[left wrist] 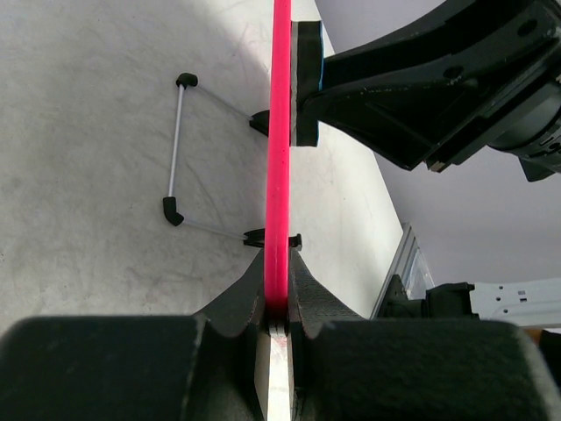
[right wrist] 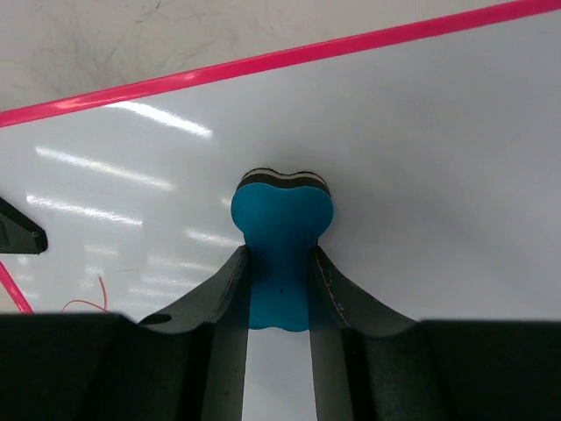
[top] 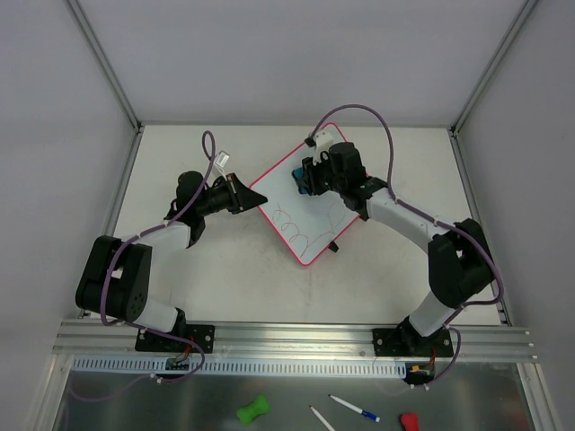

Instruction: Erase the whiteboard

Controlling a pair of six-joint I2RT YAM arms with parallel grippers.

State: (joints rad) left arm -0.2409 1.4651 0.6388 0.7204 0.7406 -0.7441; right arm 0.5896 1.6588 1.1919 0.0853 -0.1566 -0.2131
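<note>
The whiteboard [top: 310, 220] lies tilted like a diamond in mid-table, white with a pink-red rim and thin red scribbles on its near half. My left gripper [top: 252, 197] is shut on its left rim; the left wrist view shows the rim [left wrist: 279, 158] edge-on between the jaws of my left gripper [left wrist: 278, 285]. My right gripper [top: 305, 177] is shut on a blue eraser [top: 299, 175] and presses it on the board's upper part. In the right wrist view my right gripper [right wrist: 280, 272] holds the eraser [right wrist: 282, 224] with its felt face on the white surface [right wrist: 438, 175].
A wire stand [left wrist: 180, 149] shows under the board. Metal frame posts [top: 103, 63] rise at the table's back corners. A rail [top: 287, 339] runs along the near edge. Below it lie a green object [top: 252, 409], two pens [top: 353, 409] and a red object [top: 410, 420].
</note>
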